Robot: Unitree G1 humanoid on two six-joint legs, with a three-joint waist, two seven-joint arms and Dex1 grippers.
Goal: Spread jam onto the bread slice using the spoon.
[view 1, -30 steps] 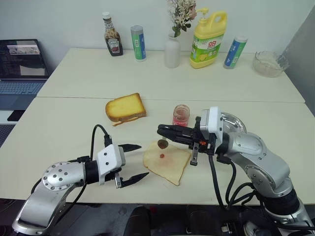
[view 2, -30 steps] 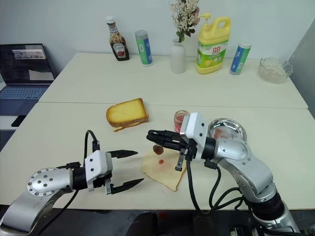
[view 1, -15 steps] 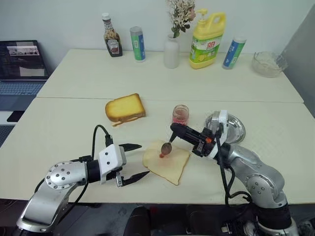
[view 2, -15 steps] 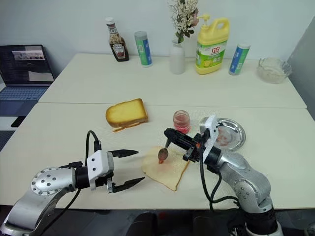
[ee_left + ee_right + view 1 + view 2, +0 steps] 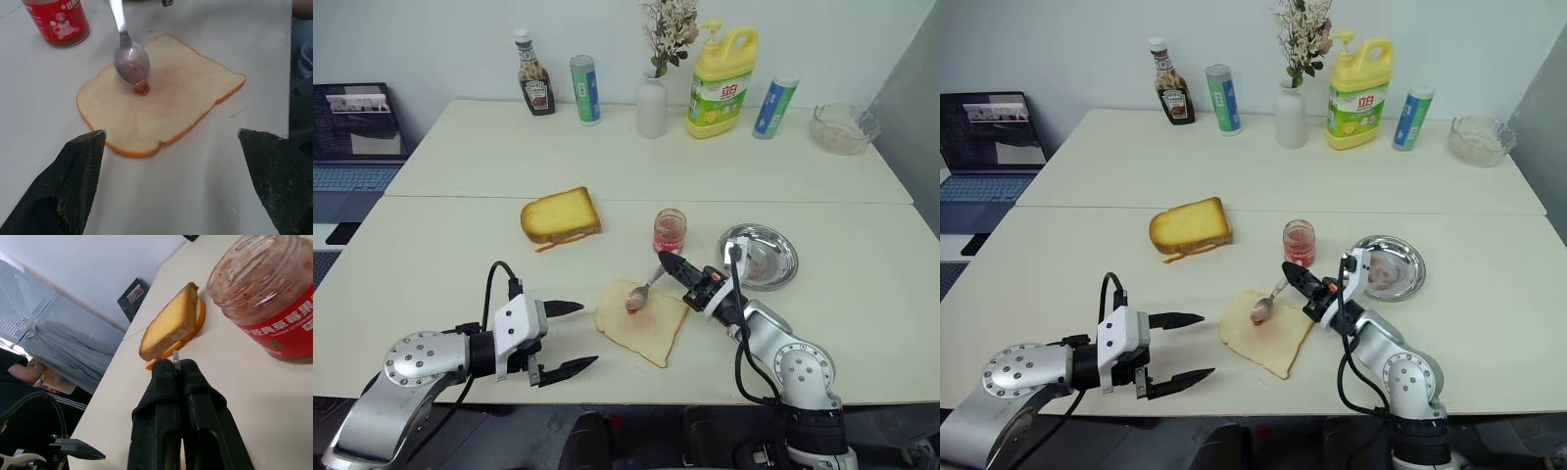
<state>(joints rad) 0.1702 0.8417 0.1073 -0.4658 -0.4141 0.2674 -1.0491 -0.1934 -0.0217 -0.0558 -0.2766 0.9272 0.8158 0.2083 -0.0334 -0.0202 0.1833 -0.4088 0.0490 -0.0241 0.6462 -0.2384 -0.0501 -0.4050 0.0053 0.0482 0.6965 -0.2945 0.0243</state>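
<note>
The bread slice lies flat near the table's front edge, with a faint pink smear and a small red blob of jam on it. My right gripper is shut on the handle of the spoon, which slants down so the bowl's tip meets that blob. The jar of jam stands just behind the slice, beside the right gripper. My left gripper hovers open to the left of the slice, holding nothing.
A thick golden bread chunk lies behind and left of the slice. A round steel dish sits to the right. A ketchup bottle, cans, a vase, a yellow detergent jug and a glass bowl line the far table. A laptop is at far left.
My right arm has sunk and rolled, bringing the spoon's bowl from above the slice down onto it. The left gripper has stayed open in about the same place.
</note>
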